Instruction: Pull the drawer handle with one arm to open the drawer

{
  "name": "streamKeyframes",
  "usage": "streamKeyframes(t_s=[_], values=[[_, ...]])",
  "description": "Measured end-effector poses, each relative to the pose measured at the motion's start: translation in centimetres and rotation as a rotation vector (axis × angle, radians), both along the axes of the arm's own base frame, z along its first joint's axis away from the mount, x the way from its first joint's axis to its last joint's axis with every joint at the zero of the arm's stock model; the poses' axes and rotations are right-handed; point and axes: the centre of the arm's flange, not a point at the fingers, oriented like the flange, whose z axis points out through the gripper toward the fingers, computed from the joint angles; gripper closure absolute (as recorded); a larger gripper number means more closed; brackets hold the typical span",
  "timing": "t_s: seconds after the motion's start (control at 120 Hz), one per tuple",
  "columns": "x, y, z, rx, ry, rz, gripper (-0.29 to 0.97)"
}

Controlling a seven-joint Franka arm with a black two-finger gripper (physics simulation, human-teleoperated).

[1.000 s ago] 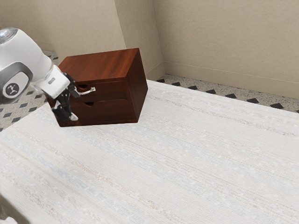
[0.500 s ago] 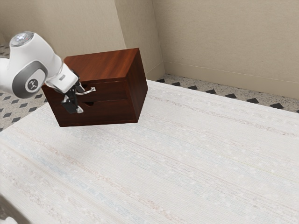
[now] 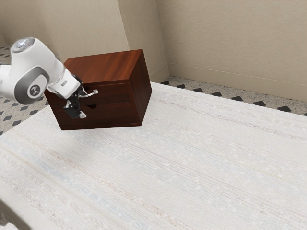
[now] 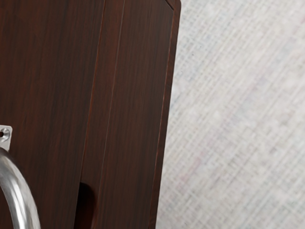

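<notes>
A dark brown wooden cabinet [image 3: 112,72] with two drawer fronts stands at the table's far end, toward the exterior view's left. The upper drawer [image 3: 112,91] carries a curved silver handle [image 3: 89,93] and sits flush with the cabinet front. My black gripper [image 3: 80,102] hangs open right at the front, one finger just above the handle's near end and the other below it, over the lower drawer [image 3: 112,113]. In the wrist view the drawer front [image 4: 71,95] is very close, with the silver handle [image 4: 14,195] and its mounting plate [image 4: 5,134] at the edge.
The pale woven tabletop [image 3: 192,158] stretches wide toward the exterior view's right and front. Beige walls and a tiled floor [image 3: 225,93] lie behind. My white arm [image 3: 31,76] comes in from the exterior view's left, beside the cabinet.
My arm has swung up and in toward the cabinet, bringing the gripper from the lower left corner of the front up to the handle. The drawer has not moved.
</notes>
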Motion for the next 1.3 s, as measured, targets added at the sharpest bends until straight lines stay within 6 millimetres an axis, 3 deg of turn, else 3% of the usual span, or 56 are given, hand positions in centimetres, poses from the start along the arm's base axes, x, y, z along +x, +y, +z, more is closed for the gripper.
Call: streamKeyframes(t_s=[0.358, 0.567, 0.783, 1.0, 1.3], values=[[-0.8, -0.7, -0.8, 0.030, 0.033, -0.008, -0.01], [-3.5, -1.5, 0.4, 0.037, 0.031, -0.008, 0.05], [-4.0, -2.4, 0.4, 0.036, 0.033, -0.008, 0.01], [-5.0, -4.4, 1.2, 0.043, 0.024, -0.024, -0.01], [-5.3, -3.3, 1.8, 0.042, -0.013, 0.003, 0.00]])
